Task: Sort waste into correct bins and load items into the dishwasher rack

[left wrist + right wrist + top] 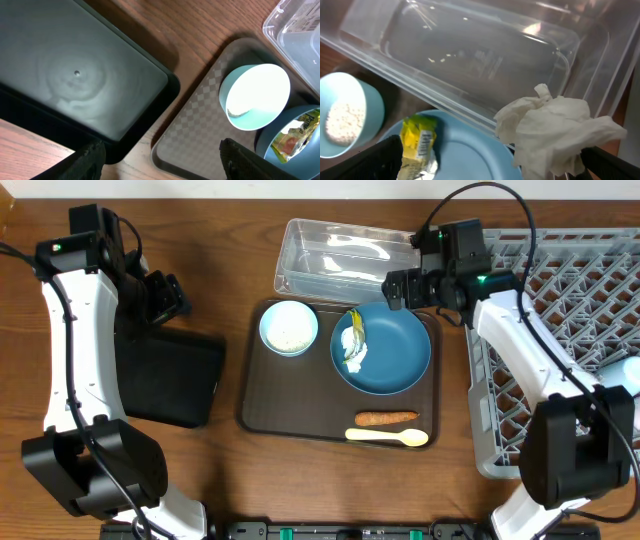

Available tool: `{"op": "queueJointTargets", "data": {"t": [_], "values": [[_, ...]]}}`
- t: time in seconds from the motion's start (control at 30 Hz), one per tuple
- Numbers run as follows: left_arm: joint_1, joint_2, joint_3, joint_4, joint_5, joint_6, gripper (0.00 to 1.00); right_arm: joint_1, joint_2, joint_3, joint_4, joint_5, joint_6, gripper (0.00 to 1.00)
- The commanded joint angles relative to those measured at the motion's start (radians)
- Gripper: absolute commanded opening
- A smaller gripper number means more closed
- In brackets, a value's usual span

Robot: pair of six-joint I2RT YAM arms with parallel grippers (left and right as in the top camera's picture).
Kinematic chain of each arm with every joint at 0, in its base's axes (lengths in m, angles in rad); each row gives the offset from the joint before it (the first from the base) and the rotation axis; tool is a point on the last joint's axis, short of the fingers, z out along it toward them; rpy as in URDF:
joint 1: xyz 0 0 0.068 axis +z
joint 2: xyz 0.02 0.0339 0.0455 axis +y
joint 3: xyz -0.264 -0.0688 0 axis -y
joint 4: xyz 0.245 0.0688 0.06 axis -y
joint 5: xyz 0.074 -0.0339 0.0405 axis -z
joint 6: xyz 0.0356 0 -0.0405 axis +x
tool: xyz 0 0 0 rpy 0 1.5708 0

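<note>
My right gripper (397, 288) (492, 154) is open over the seam between the clear plastic bin (340, 255) (480, 55) and the blue plate (395, 355) (465, 160). A crumpled white tissue (555, 130) hangs against its right finger; its fingers are wide apart. A yellow wrapper (354, 340) (417, 142) lies on the plate. A small light-blue bowl (289, 328) (255, 95) with white crumbs, a carrot piece (385, 418) and a pale spoon (388, 437) sit on the brown tray (290, 405) (200, 135). My left gripper (165, 295) (162, 160) is open and empty above the black bin (170, 375) (75, 75).
The grey dishwasher rack (560, 330) stands at the right, with a light-blue item (625, 370) at its right edge. The black bin lies left of the tray, and the clear bin lies behind it.
</note>
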Motion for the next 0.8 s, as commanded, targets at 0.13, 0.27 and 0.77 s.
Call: {"op": "queueJointTargets", "data": {"t": [0.13, 0.27, 0.77], "values": [[0.002, -0.005, -0.005, -0.007, -0.006, 0.01, 0.76, -0.017, 0.006, 0.012, -0.067, 0.146, -0.01, 0.99], [0.002, -0.005, -0.005, -0.007, -0.006, 0.009, 0.76, -0.021, 0.006, 0.012, -0.099, 0.211, -0.01, 0.99], [0.002, -0.005, -0.005, -0.007, -0.006, 0.01, 0.76, -0.023, -0.056, 0.058, -0.138, 0.299, -0.01, 0.99]]}}
